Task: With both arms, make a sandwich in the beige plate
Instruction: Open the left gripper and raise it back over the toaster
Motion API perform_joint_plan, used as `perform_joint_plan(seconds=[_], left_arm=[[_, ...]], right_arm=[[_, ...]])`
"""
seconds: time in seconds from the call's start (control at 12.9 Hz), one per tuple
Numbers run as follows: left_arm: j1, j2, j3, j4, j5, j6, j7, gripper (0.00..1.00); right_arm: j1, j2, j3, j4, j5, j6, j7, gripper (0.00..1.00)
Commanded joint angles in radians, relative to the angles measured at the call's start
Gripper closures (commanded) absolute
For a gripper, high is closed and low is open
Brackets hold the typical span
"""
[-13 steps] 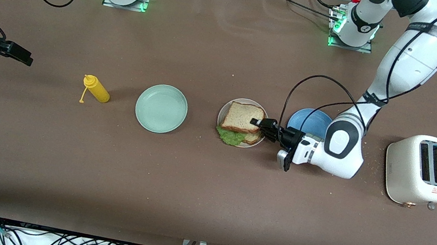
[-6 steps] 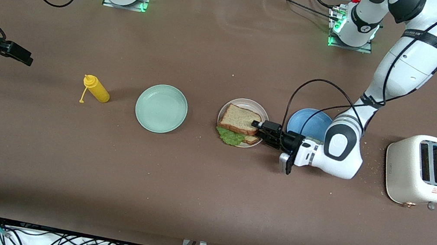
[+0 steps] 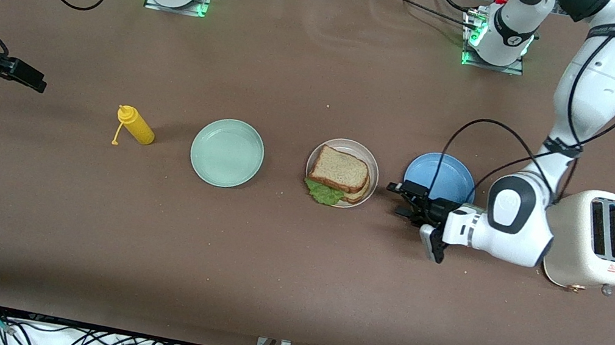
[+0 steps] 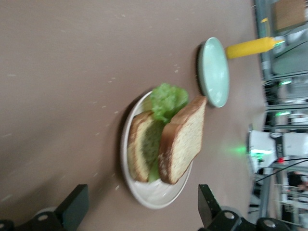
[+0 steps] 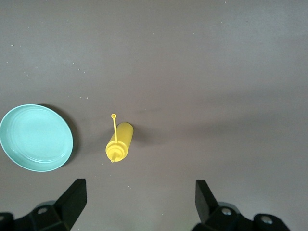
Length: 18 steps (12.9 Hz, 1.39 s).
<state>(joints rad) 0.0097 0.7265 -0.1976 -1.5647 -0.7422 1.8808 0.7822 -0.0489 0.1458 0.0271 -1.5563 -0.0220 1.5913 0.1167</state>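
Note:
The sandwich (image 3: 340, 169) lies on the beige plate (image 3: 371, 176): a brown bread slice on top, a green lettuce leaf (image 3: 323, 192) poking out, a second slice beneath. In the left wrist view the two slices (image 4: 180, 142) lean together with lettuce (image 4: 168, 98) between them on the plate (image 4: 154, 198). My left gripper (image 3: 405, 200) is open and empty, low over the table between the beige plate and the blue plate, apart from the sandwich; its jaws (image 4: 142, 204) stand wide. My right gripper (image 3: 32, 78) waits open in the air at the right arm's end of the table (image 5: 139, 195).
A blue plate (image 3: 440, 175) sits beside the beige plate toward the left arm's end, partly under the left arm's cable. A white toaster (image 3: 590, 239) stands close beside the left forearm. A mint-green plate (image 3: 227, 152) and a lying yellow squeeze bottle (image 3: 135, 125) are toward the right arm's end.
My left gripper opened, let go of the top bread slice and drew back toward the left arm's end of the table. The slice now rests on the sandwich. The right arm has not moved.

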Motion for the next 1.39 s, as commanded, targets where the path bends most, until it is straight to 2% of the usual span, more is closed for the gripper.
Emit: perform_joint_plan(seconds=[0.0, 0.15, 0.46, 0.62, 0.77, 0.93, 1.16, 1.32], left_arm=[[-0.005, -0.137, 0.009, -0.021, 0.203, -0.009, -0.194, 0.00], [-0.007, -0.209, 0.009, -0.018, 0.344, -0.017, -0.312, 0.00], [-0.023, -0.381, 0.010, -0.014, 0.689, -0.116, -0.483, 0.00], [-0.034, -0.464, 0.049, -0.014, 0.780, -0.140, -0.515, 0.00], [-0.078, -0.524, 0.148, -0.015, 0.797, -0.135, -0.514, 0.00], [-0.071, -0.610, 0.159, -0.040, 0.802, -0.196, -0.538, 0.00], [-0.065, -0.714, 0.156, -0.038, 0.788, -0.284, -0.752, 0.00], [-0.059, -0.743, 0.150, -0.031, 0.785, -0.315, -0.778, 0.00]], right_arm=[[-0.008, -0.008, 0.007, -0.001, -0.006, -0.005, -0.002, 0.00], [-0.008, -0.008, 0.007, -0.001, -0.006, -0.005, -0.002, 0.00], [-0.008, -0.008, 0.007, -0.001, -0.006, -0.005, -0.002, 0.00], [-0.008, -0.008, 0.007, -0.001, -0.006, -0.005, -0.002, 0.00], [-0.008, -0.008, 0.007, -0.001, -0.006, -0.004, -0.002, 0.00], [-0.008, -0.008, 0.007, -0.001, -0.004, -0.004, -0.002, 0.00], [-0.008, -0.008, 0.008, -0.001, -0.006, -0.004, -0.002, 0.00], [-0.008, -0.008, 0.008, -0.001, -0.004, -0.004, -0.002, 0.00]])
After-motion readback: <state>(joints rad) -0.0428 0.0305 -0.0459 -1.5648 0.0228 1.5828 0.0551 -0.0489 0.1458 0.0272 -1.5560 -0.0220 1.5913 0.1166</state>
